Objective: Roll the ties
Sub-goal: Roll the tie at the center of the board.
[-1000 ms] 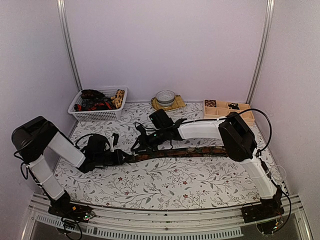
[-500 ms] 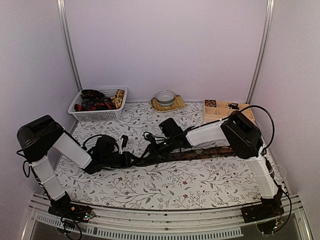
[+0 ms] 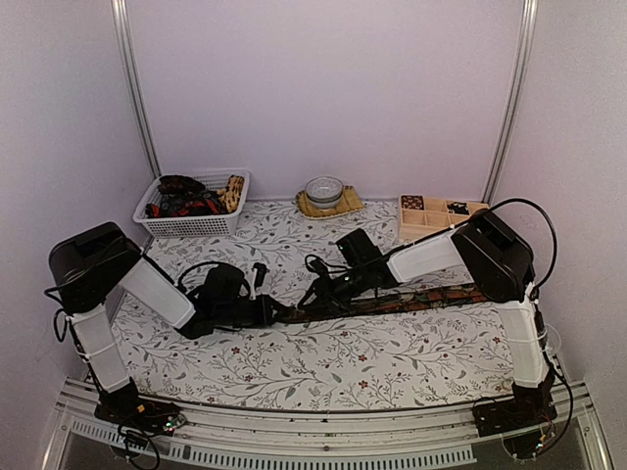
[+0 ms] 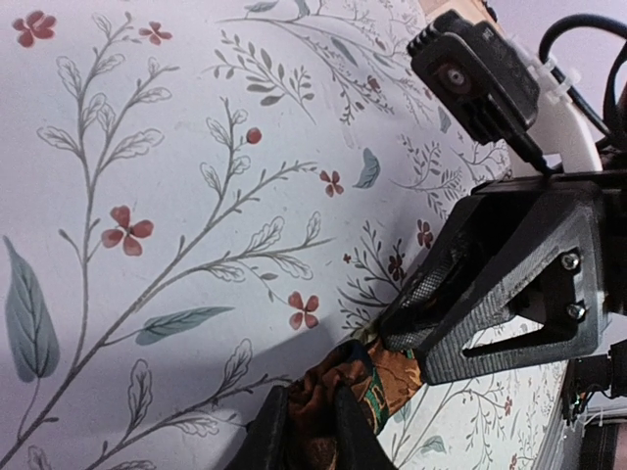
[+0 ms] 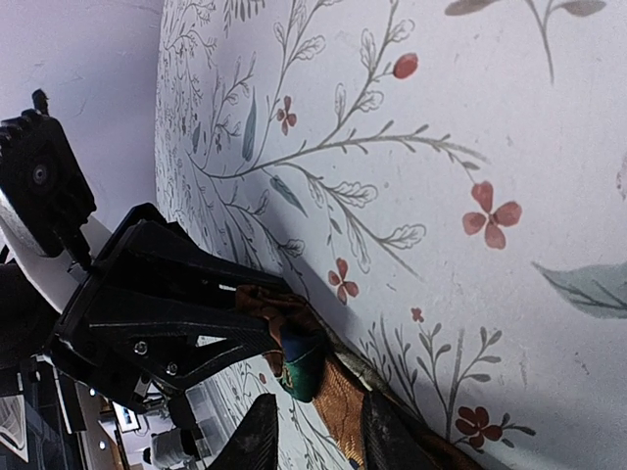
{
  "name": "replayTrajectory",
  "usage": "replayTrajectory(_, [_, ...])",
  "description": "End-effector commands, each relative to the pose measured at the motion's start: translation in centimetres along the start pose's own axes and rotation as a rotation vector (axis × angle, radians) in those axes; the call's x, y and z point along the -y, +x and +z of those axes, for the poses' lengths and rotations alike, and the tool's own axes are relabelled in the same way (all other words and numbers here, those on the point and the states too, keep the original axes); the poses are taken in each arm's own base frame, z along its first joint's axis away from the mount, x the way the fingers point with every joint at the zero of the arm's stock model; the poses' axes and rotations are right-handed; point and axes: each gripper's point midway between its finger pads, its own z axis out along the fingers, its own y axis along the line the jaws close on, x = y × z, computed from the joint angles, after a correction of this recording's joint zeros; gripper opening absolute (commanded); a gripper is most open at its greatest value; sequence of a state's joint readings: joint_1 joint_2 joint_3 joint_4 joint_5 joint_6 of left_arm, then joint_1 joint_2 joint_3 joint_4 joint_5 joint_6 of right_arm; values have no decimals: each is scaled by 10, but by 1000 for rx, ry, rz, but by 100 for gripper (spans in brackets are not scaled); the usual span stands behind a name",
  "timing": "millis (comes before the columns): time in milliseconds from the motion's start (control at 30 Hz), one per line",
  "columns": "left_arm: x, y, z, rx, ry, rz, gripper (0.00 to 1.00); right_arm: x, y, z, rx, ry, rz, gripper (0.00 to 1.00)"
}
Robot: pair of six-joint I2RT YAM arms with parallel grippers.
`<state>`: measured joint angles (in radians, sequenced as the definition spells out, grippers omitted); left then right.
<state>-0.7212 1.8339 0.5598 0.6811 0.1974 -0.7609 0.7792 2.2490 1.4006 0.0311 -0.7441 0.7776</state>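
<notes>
Because the tie (image 3: 421,298) is a soft, light strip of patterned cloth, it will likely sag, twist and spring loose rather than hold any shape. I judge that rolling it calls for steady tension and a hold right at the rolled end, not farther down the strip.

It lies across the middle of the table (image 3: 343,362), stretched from the centre out toward 3 o'clock and partly hidden under the right forearm. At its 9 o'clock end the left gripper (image 4: 306,429) has its fingers pinched narrow on a small bunched fold of the fabric. The right gripper (image 5: 321,433) meets it nose to nose, its fingers also narrow with cloth between them. Both therefore hold the same end, almost touching.

The weave looks smooth, so it may slide in a light pinch. Clamping flat across the full width, close behind the fold, seems the safest hold.

Farther back, a basket (image 3: 201,226) at 10 o'clock holds more ties (image 3: 186,204). A bowl (image 3: 323,188) sits at 12 o'clock, and a wooden tray (image 3: 438,217) with compartments at 1 o'clock.
</notes>
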Motion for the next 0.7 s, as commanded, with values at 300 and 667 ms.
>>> replayTrajectory(300, [12,13,-9,-44,82,46,14,-32,9,-7,7,27,-13,29])
replayTrajectory(667, [1,17,-22,-88,58,42,17,-5,10,-5,27,146,-27,29])
